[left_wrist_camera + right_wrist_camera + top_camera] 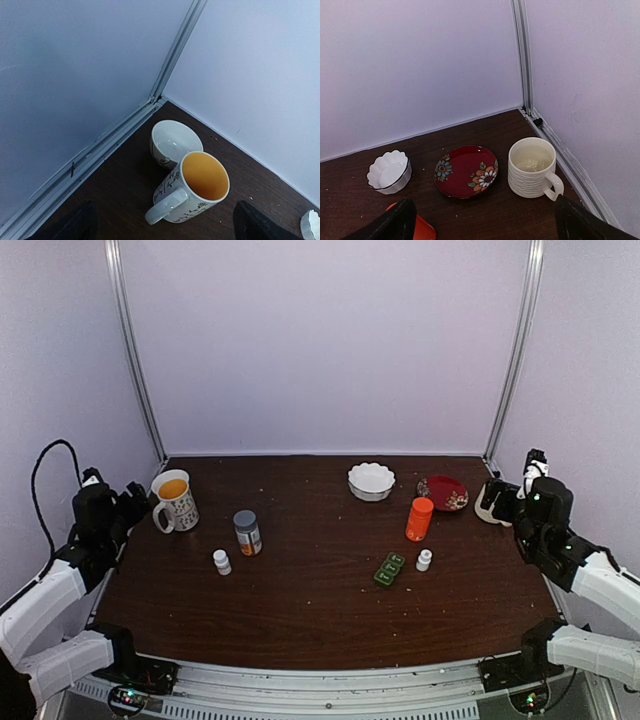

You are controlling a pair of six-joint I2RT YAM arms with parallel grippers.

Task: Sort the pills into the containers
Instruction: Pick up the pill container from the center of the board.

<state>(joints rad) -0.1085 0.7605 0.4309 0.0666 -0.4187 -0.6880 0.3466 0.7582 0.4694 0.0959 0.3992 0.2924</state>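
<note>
The containers are the cells of a small dark-green pill box (pixel 390 569) lying right of the table's middle. The pills are too small to make out in any view. My left gripper (pixel 130 503) is held open at the far left edge, facing an orange-lined mug (pixel 200 185); only its dark fingertips (pixel 75 222) show in the left wrist view, spread wide with nothing between them. My right gripper (pixel 497 496) stays open at the far right edge, its fingertips (pixel 580 222) wide apart. Both grippers are far from the pill box.
A grey-capped bottle (pixel 246 533), an orange bottle (pixel 419 519) and two small white bottles (pixel 221 561) (pixel 424 559) stand around the box. At the back are a scalloped bowl (pixel 371 480), a red flowered plate (pixel 466 170) and a cream mug (pixel 532 167). A white cup (pixel 175 142) sits behind the orange-lined mug.
</note>
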